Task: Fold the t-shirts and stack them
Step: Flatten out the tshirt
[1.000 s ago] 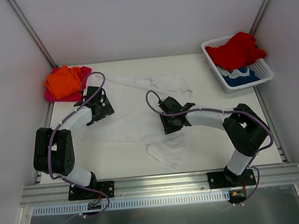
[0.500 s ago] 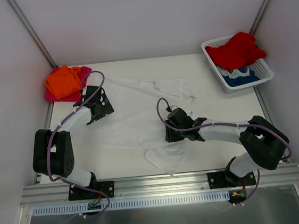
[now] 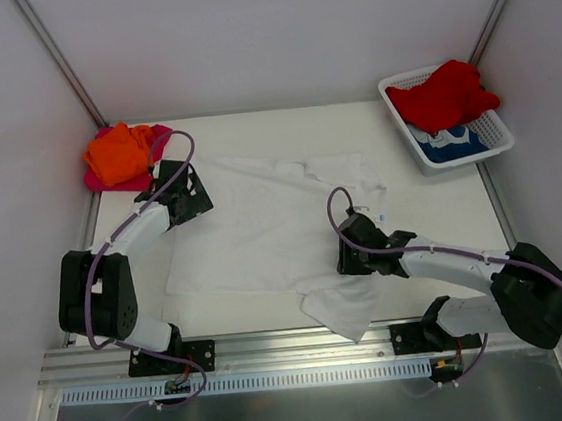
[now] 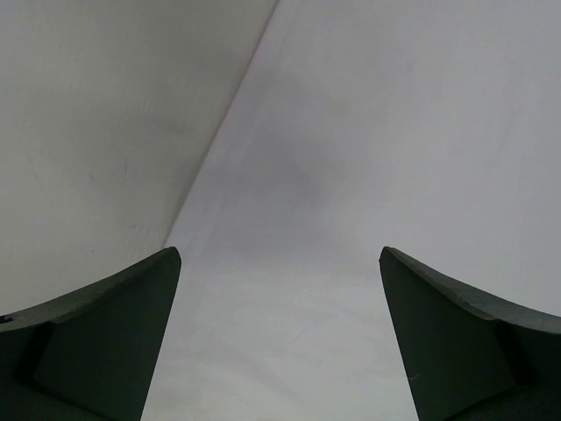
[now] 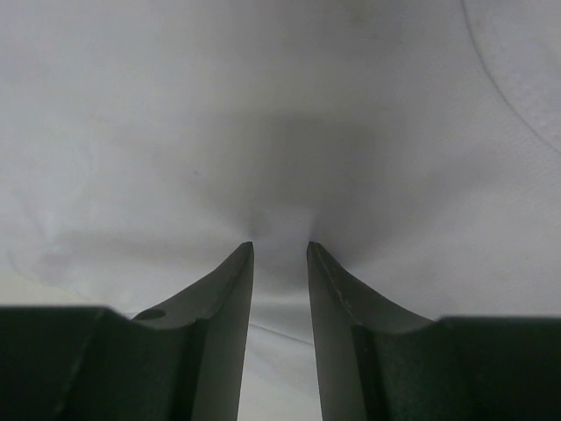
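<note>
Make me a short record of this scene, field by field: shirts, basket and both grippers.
white t-shirt: spread on the table, near right corner bunched
orange t-shirt: bunched on the magenta-pink t-shirt, far left corner
basket: far right, holds the red t-shirt over the blue-and-white t-shirt
left gripper: open, at the white shirt's left side
right gripper: part open, pressing on and sliding the white cloth

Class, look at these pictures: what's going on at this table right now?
Two arms work on a white t-shirt spread on the table. The right gripper presses on its cloth near the front; the left gripper is wide open by its far left corner. An orange t-shirt and a pink t-shirt lie far left; a red t-shirt sits in the basket.
</note>
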Motion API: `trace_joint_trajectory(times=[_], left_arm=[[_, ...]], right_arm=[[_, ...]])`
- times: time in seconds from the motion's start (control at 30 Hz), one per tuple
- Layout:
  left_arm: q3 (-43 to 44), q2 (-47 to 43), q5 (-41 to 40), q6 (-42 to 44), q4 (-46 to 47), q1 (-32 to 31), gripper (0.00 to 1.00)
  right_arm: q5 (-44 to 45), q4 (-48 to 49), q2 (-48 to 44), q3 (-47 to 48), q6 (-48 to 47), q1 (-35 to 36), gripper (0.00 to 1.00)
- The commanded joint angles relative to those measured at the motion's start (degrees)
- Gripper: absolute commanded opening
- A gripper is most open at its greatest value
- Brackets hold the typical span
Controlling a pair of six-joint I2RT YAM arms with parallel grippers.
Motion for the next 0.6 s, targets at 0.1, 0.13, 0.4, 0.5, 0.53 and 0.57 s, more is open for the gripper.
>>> trace_joint_trajectory(times=[0.1, 0.13, 0.4, 0.5, 0.53, 0.57], left_arm=[[-0.3, -3.1, -0.6, 1.4, -0.2, -0.2, 0.99], [-0.3, -3.3, -0.7, 1.3, -0.2, -0.1, 0.99], [-0.4, -3.5, -0.4, 1.1, -0.2, -0.1, 0.99], [-0.3, -3.3, -0.3, 1.1, -0.1, 0.0, 0.99], [-0.3, -3.2, -0.3, 1.1, -0.1, 0.1, 0.99], [-0.3, -3.2, -0.3, 1.0, -0.1, 0.1, 0.99]], right_arm=[[4.4, -13.4, -0.7, -2.7, 1.4, -2.2, 0.36], [4.1, -13.4, -0.7, -2.5, 0.5, -2.7, 0.36], [3.6, -12.5, 2.6, 1.4, -5.3, -9.1, 0.37], [3.9, -12.4, 4.7, 3.5, -7.1, -11.3, 0.37], [3.7, -12.3, 5.2, 4.4, -7.6, -12.1, 0.37], [3.5, -12.3, 6.1, 4.8, -8.1, -12.4, 0.37]])
